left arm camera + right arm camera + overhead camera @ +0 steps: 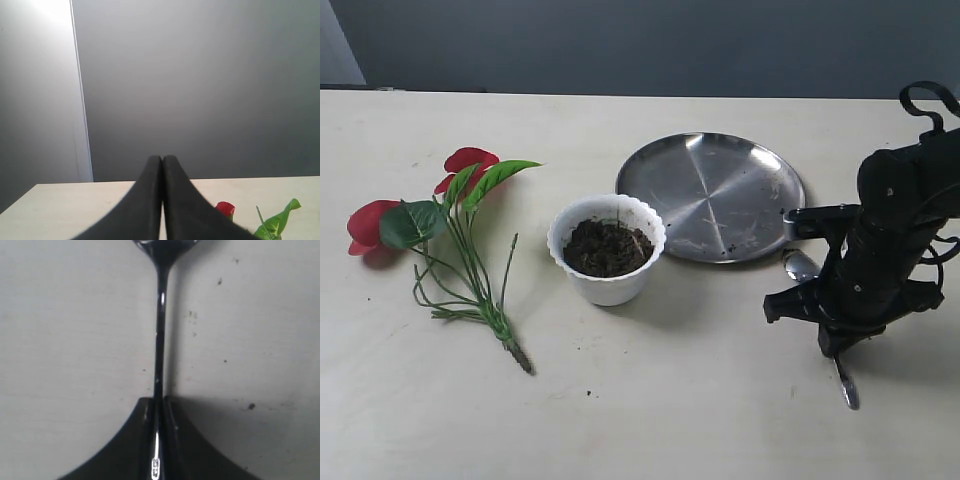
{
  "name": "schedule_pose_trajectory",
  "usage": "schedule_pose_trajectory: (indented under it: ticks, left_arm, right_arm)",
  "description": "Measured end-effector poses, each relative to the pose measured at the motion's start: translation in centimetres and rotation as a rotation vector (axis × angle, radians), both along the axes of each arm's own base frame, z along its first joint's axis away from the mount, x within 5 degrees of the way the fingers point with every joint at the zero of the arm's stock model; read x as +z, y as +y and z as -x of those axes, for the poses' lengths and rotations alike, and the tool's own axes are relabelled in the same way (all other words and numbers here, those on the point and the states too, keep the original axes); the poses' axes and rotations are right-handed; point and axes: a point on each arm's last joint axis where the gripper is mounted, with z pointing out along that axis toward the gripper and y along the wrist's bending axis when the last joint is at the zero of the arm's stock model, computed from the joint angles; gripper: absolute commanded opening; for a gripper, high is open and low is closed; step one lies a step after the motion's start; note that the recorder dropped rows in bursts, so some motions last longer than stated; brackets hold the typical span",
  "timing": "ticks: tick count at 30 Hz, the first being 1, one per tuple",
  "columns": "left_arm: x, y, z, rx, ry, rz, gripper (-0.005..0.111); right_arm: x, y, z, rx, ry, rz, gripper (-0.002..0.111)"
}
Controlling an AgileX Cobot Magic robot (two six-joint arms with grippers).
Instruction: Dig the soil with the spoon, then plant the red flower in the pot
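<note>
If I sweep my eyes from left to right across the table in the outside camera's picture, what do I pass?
The red flower lying flat, then the pot filled with soil, then the steel plate, then the right gripper closed on the spoon.

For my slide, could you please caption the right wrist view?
Right gripper shut on the spoon handle, its bowl pointing away over the speckled table.

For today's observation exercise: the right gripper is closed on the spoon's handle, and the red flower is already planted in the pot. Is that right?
Not quite. The right gripper is closed on the spoon, but the exterior view shows the red flower lying on the table beside the pot, not planted.
</note>
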Motion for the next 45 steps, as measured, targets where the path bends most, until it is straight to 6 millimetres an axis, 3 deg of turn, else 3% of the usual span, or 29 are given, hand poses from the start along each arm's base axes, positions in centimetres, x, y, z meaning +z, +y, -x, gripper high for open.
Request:
schedule_pose_trajectory:
  ticks: [7, 10, 14, 18, 21, 24, 27, 30, 33, 35, 39, 45]
  left_arm:
    - [0.0, 0.0, 0.0, 0.000, 0.000, 0.000, 0.000]
    - [0.0, 0.0, 0.0, 0.000, 0.000, 0.000, 0.000]
    - [0.0, 0.0, 0.0, 0.000, 0.000, 0.000, 0.000]
    - [0.0, 0.0, 0.0, 0.000, 0.000, 0.000, 0.000]
    - [0.0, 0.0, 0.0, 0.000, 0.000, 0.000, 0.000]
    - [0.0, 0.0, 0.0, 0.000, 0.000, 0.000, 0.000]
    - [0.0, 0.0, 0.0, 0.000, 0.000, 0.000, 0.000]
    - [0.0, 0.0, 0.0, 0.000, 0.000, 0.000, 0.000]
    - [0.0, 0.0, 0.0, 0.000, 0.000, 0.000, 0.000]
    - [0.0, 0.0, 0.0, 0.000, 0.000, 0.000, 0.000]
    - [0.0, 0.0, 0.0, 0.000, 0.000, 0.000, 0.000]
    - [0.0, 0.0, 0.0, 0.000, 0.000, 0.000, 0.000]
  right_arm:
    - [0.5, 0.2, 0.8, 0.026, 0.044, 0.020, -0.001]
    - [2.2, 0.8, 1.7, 0.069, 0.030, 0.014, -0.001]
    - [5.8, 1.9, 3.2, 0.140, -0.057, -0.034, -0.001]
    - [11.2, 3.1, 5.2, 0.245, -0.216, -0.125, -0.001]
    - [14.8, 5.3, 4.7, 0.542, -0.421, -0.126, -0.001]
    - [16.2, 7.4, 4.8, 0.868, -0.550, -0.044, -0.001]
    - [15.2, 9.8, 5.0, 1.204, -0.615, 0.160, -0.001]
    - [11.4, 12.4, 4.7, 1.437, -0.542, 0.375, -0.001]
    - [8.4, 13.9, 3.4, 1.420, -0.418, 0.503, -0.001]
    - [7.5, 14.1, 2.9, 1.350, -0.387, 0.552, -0.001]
    - [8.0, 13.7, 2.9, 1.241, -0.370, 0.608, -0.001]
    - [8.9, 14.7, 4.0, 1.261, -0.428, 0.517, -0.001]
